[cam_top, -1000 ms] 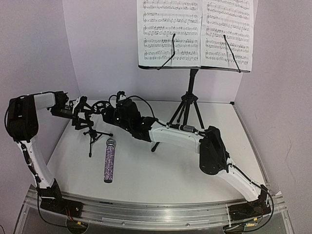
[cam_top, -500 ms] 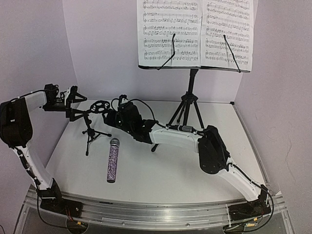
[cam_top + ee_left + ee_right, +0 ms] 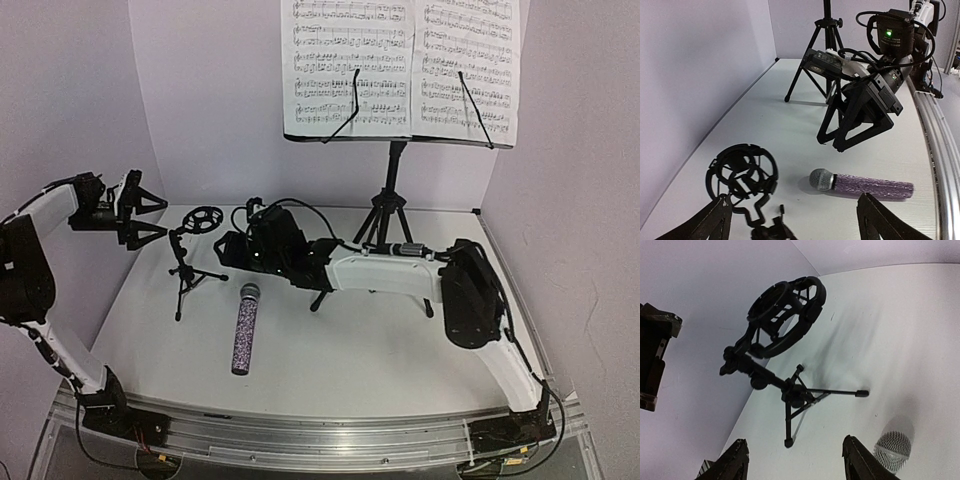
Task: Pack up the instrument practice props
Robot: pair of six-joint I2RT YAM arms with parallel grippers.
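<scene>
Music stand (image 3: 397,165) legs part-hidden behind right arm (image 3: 385,276); sheet-music (image 3: 348,70) top cropped.

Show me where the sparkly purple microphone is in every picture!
Top camera: the microphone lies on the table, front left of centre.
Left wrist camera: the microphone is low, right of centre, silver head pointing left.
Right wrist camera: only its silver head shows, bottom right.
Shared landmark: the small tripod mic stand stands close by in all three.

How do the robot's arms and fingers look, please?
The left arm and right arm have white links and black joint housings. The fingers are black, triangular open frames. Black cables loop on the right wrist, beside a green light.
</scene>
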